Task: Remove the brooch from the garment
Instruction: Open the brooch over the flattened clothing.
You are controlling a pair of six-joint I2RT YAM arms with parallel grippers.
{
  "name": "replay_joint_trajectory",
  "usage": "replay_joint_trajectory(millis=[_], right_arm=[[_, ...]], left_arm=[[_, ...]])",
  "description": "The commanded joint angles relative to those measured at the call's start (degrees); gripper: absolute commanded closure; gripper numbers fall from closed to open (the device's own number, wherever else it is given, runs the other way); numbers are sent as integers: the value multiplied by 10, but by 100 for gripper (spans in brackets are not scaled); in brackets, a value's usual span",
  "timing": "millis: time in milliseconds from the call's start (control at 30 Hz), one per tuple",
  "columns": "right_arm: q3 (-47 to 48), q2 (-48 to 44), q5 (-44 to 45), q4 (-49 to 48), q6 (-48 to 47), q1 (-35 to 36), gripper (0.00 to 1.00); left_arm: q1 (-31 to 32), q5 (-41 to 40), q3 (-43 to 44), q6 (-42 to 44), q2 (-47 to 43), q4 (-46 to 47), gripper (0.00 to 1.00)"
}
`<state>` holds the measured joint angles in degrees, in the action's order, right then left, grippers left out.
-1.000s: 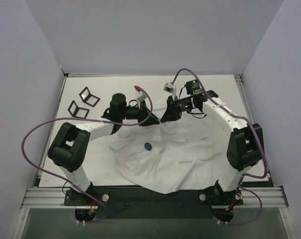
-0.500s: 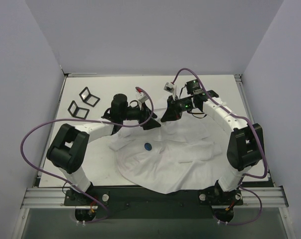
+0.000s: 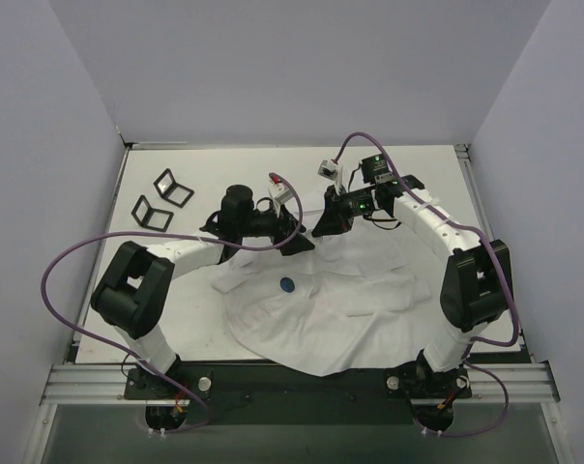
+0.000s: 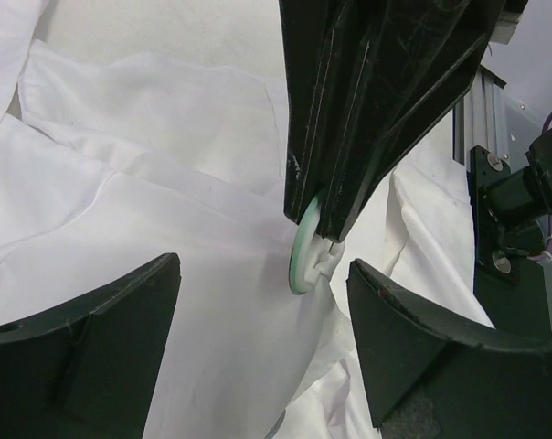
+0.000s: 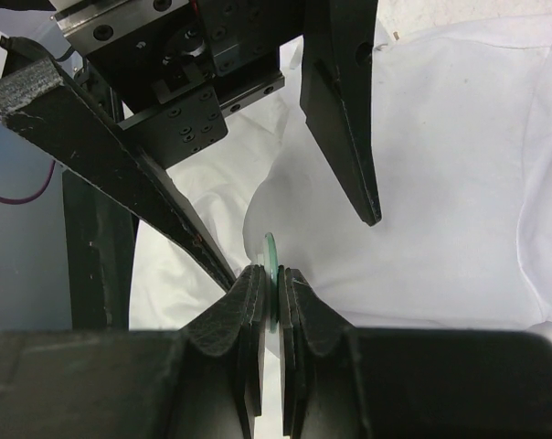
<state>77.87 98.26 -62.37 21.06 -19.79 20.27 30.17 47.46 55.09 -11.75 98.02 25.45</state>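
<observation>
**A:** Any containers on the table [image 3: 205,159]?

**B:** None I can be sure of. 2 small black folding frames [image 3: 173,187] lie at its far left, side by side and well apart from the shirt. They are too small to tell whether they hold anything.

**A:** Where is the brooch?

**B:** There is 1 brooch [image 5: 271,251], a pale green disc. It is pinched on edge by the right gripper [image 5: 271,279], whose jaws are nearly together on it. It sits at the far edge of the garment [image 3: 340,309], where the white cloth rises in a fold against it.

**A:** And the other hand?

**B:** The left gripper [image 4: 258,274] stands wide, with 1 finger on each side of the disc and apart from it.

**A:** What are the counts?

**B:** 2 arms, 2 frames, 1 shirt spread across the middle of the table and 1 green disc. There is also 1 small blue round spot [image 3: 287,283] on the shirt's left part, near the left gripper. I cannot tell what that spot is.
</observation>
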Motion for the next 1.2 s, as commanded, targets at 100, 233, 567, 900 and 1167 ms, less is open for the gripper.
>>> replay_joint_trajectory(millis=[100,233,567,900,1167], right_arm=[[2,-6,-29,4,-19,0,100],[4,-3,-28,9,-22,4,100],[7,0,-28,18,-29,6,100],[10,0,-28,24,-32,12,100],[12,0,-26,27,-33,16,100]], left_arm=[[-1,14,0,-11,-28,41,21],[-1,19,-1,-17,-25,45,26],[0,19,1,-18,-20,44,35],[1,-3,1,-24,-17,44,38],[2,-43,5,-19,-15,29,42]])
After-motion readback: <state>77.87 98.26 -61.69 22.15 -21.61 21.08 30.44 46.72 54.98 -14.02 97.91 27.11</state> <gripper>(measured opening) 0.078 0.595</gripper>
